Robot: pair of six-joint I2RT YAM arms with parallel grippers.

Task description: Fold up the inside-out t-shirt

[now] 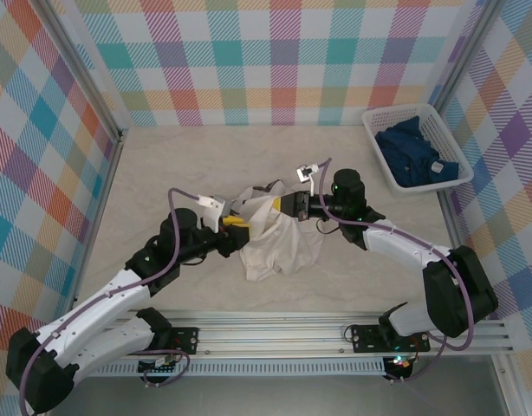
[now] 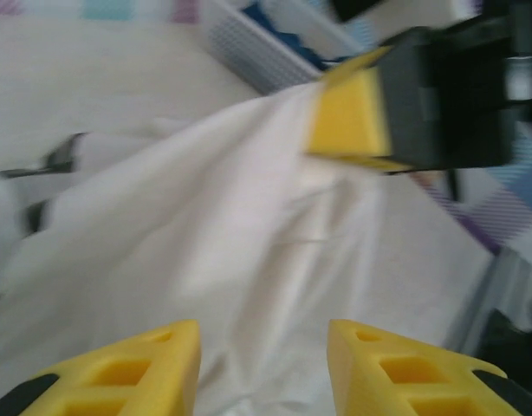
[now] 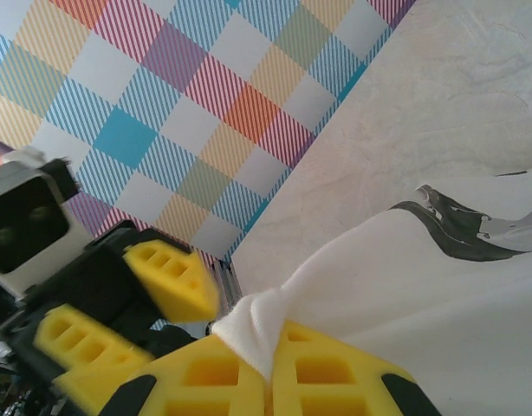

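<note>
You're near the start, I'd judge: the inside-out t-shirt lies bunched mid-surface, no fold made. Your right gripper pinches a tuck of its cloth. Your left gripper is released, jaws apart, just beside it.

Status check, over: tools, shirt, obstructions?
Right tool shut on t-shirt, pinching a fold. Left tool open over it. Blue garment in basket, clear of work.

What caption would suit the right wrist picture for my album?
Right gripper pinches the white t-shirt; left gripper open beside it.
</note>
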